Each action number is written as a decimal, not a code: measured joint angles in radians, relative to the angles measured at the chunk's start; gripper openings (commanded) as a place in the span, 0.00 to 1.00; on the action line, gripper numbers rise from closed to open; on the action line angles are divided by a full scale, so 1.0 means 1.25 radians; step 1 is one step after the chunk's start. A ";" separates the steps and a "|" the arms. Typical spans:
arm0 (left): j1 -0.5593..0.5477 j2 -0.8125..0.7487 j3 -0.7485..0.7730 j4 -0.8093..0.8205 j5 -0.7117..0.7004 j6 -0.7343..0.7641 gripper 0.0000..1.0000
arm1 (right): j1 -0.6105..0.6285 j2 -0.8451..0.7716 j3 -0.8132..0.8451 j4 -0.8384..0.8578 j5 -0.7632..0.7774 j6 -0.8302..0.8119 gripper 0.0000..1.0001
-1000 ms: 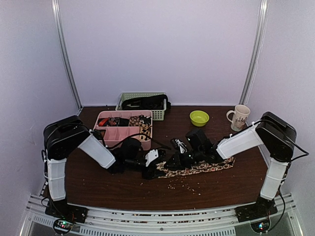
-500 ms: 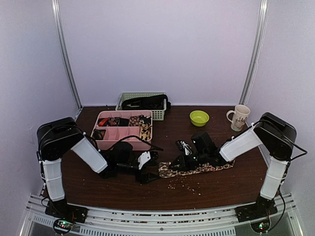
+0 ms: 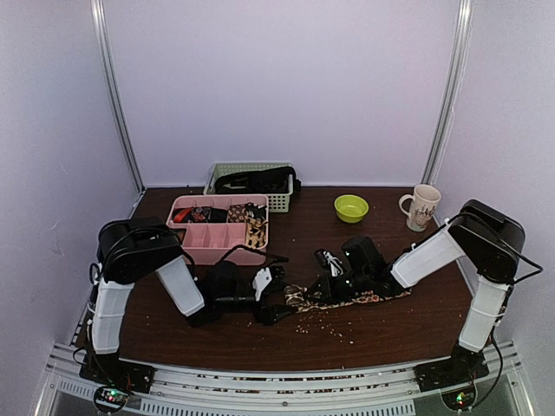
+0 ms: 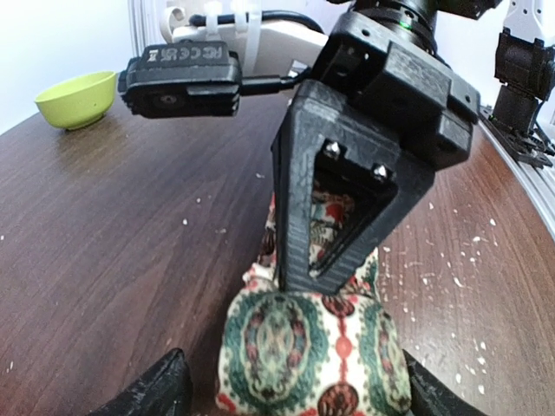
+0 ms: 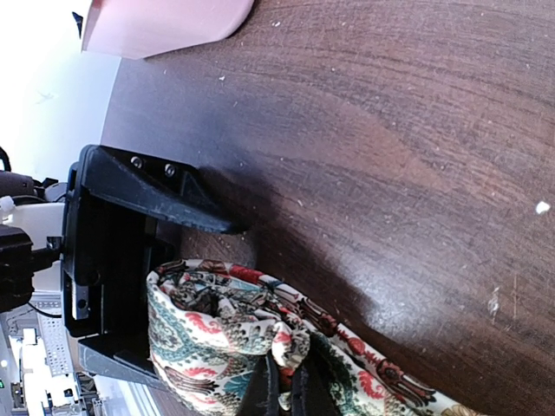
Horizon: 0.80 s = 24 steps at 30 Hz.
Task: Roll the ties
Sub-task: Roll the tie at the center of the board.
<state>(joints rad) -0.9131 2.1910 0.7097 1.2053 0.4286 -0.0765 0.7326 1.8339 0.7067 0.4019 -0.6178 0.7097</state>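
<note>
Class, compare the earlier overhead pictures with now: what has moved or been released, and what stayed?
The left gripper opened wider; its fingers now flank the tie without gripping. Its elbow swung right. The right gripper, shut on the tie, shifted slightly right, and the tie's left end went with it. Tray, basket, bowl and mug stayed put.

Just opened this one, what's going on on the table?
Two arms are working on one patterned tie lying on the table. The right gripper is shut on the tie near its folded-over end. The left gripper is open, its fingers either side of that end without gripping it. Most of the tie lies flat, not yet rolled.
</note>
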 measured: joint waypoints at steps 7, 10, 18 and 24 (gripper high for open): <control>-0.004 0.038 0.053 0.012 0.009 0.005 0.47 | 0.001 0.000 0.000 0.000 0.001 -0.001 0.00; -0.010 0.038 0.068 -0.017 0.020 0.022 0.38 | 0.001 0.000 0.000 -0.001 0.000 -0.002 0.03; -0.012 -0.017 0.067 -0.140 0.027 0.067 0.33 | -0.009 -0.067 -0.014 -0.065 0.000 -0.005 0.45; -0.012 -0.057 0.083 -0.260 0.028 0.097 0.36 | -0.007 -0.116 -0.005 -0.100 -0.016 0.012 0.51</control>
<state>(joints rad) -0.9276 2.1197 0.8135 0.8806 0.4633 0.0448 0.7235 1.6886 0.7010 0.2764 -0.6384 0.7246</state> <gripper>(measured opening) 0.352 0.503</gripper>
